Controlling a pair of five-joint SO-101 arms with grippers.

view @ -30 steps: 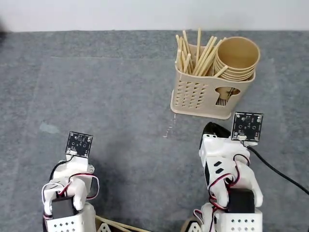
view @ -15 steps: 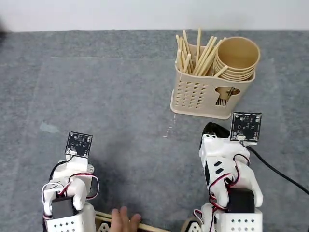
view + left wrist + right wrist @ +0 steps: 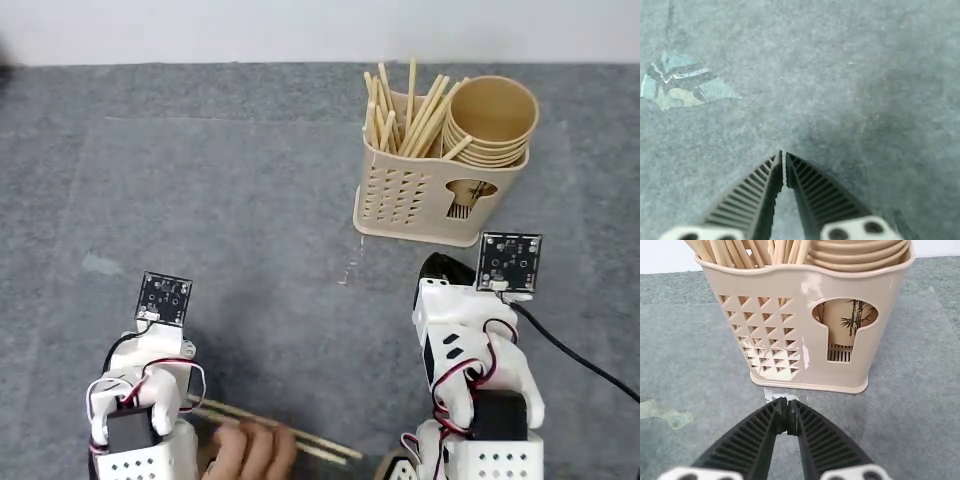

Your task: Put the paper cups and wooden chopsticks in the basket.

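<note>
Now the left jaws and right jaws are both pressed together, empty. The far-right basket holds paper cups and wooden chopsticks; a hand touches two loose chopsticks between the arms.

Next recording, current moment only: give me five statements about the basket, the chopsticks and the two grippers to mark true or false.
1. The paper cups sit stacked inside the basket. True.
2. The basket lies tipped on its side. False: it stands upright.
3. A person's hand touches loose chopsticks lying on the table. True.
4. The right gripper holds a chopstick. False: it is shut on nothing, facing the basket.
5. The left gripper is wide open. False: it is shut, over bare table.
</note>
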